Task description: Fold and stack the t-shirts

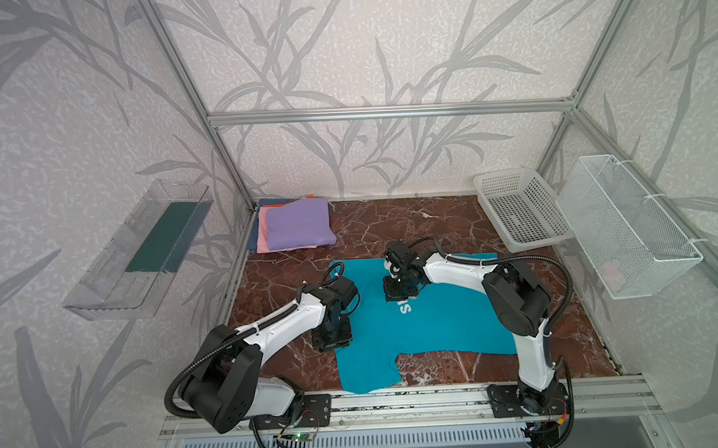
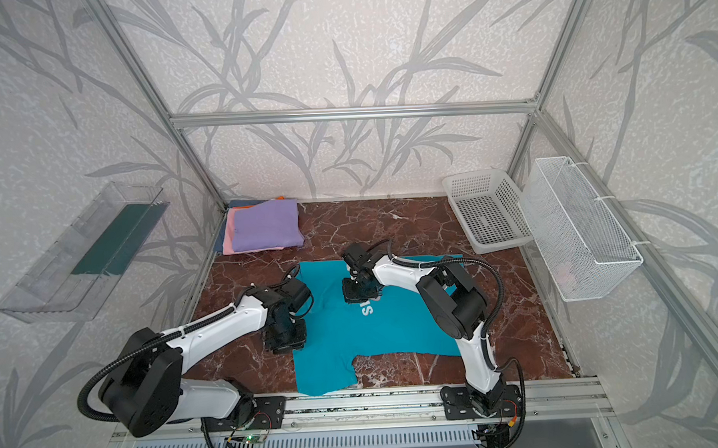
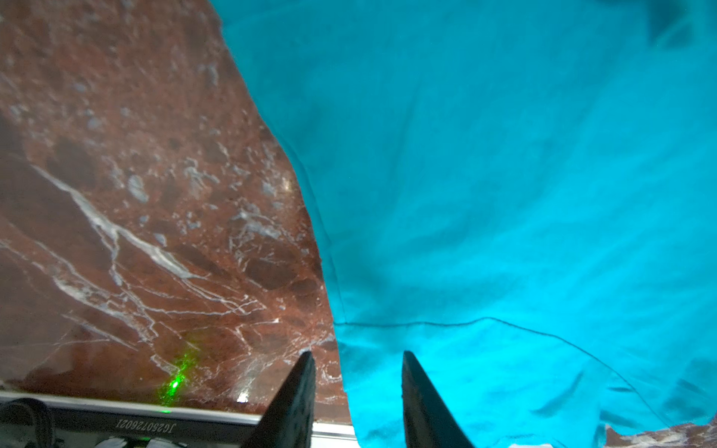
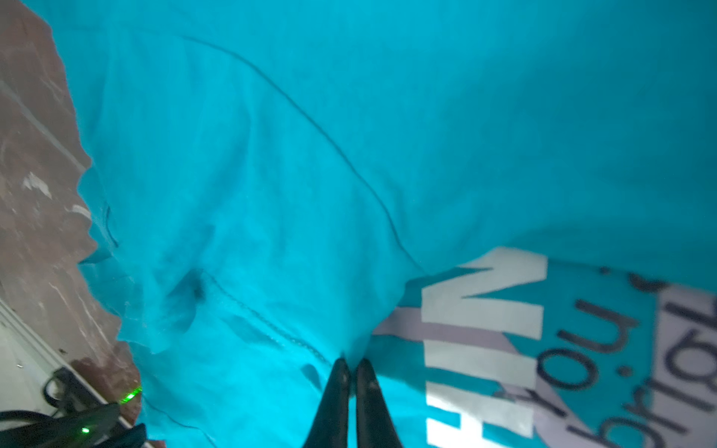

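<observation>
One teal tee (image 1: 436, 325) on marble tabletop (image 1: 411, 222), left hand (image 3: 356, 353) spread, right hand (image 4: 351, 362) pinching it, leaf-patterned walls (image 1: 383, 45)

Left arm (image 1: 278, 324) and right arm (image 1: 455, 268) match: white shell links, black joint housings, ribbed black cable conduit (image 1: 568, 282) zip-tied alongside, black screwed base plates (image 1: 313, 410).

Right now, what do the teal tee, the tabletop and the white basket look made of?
teal tee: soft matte knit, likely cotton; it creases and shows stitched seams.
tabletop: glossy red-brown marble look with white veins; real stone or printed laminate, can't tell.
white basket: rigid moulded plastic by the look, smooth, with regular perforations.
</observation>
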Tool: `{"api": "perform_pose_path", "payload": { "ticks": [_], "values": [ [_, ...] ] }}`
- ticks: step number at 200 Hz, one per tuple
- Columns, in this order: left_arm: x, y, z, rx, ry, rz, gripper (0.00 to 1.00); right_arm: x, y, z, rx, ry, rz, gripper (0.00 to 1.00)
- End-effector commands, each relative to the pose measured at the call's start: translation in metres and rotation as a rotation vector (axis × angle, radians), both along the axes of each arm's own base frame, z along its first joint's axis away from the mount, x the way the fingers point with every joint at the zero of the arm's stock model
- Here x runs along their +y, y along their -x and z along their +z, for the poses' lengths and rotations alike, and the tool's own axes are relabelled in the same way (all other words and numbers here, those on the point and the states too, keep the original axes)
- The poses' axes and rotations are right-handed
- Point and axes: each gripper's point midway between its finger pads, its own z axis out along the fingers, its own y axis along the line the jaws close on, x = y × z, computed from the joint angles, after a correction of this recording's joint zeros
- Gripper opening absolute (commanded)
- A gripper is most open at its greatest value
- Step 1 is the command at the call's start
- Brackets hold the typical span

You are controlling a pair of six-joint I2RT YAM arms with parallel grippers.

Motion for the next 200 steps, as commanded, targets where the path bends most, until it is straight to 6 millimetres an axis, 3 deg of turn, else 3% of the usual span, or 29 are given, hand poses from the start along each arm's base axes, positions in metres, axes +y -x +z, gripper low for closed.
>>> {"api": "perform_pose_path", "payload": {
  "ticks": [1, 54, 116, 141, 171, 200],
  "values": [
    [0.002, -0.005, 0.006, -0.010, -0.019, 0.008, 0.39, 0.002, 0.006, 0.004, 0.016, -0.008, 0.002, 0.00],
    [0.003, -0.005, 0.004, 0.001, -0.022, 0.013, 0.39, -0.010, 0.017, 0.026, 0.011, 0.008, -0.003, 0.00],
    [0.003, -0.005, 0.004, 0.007, -0.024, 0.013, 0.39, -0.024, 0.032, 0.016, 0.044, 0.042, -0.007, 0.00],
    [0.003, -0.005, 0.005, 0.009, -0.024, 0.013, 0.39, -0.028, 0.033, 0.010, 0.049, 0.068, -0.005, 0.06],
    [0.003, -0.006, 0.009, 0.005, -0.026, 0.010, 0.39, -0.031, 0.028, 0.012, 0.032, 0.093, -0.001, 0.29],
    [0.006, -0.013, 0.020, -0.022, -0.047, 0.006, 0.39, -0.037, 0.023, 0.023, -0.018, 0.128, 0.033, 0.33]
  ]
}}
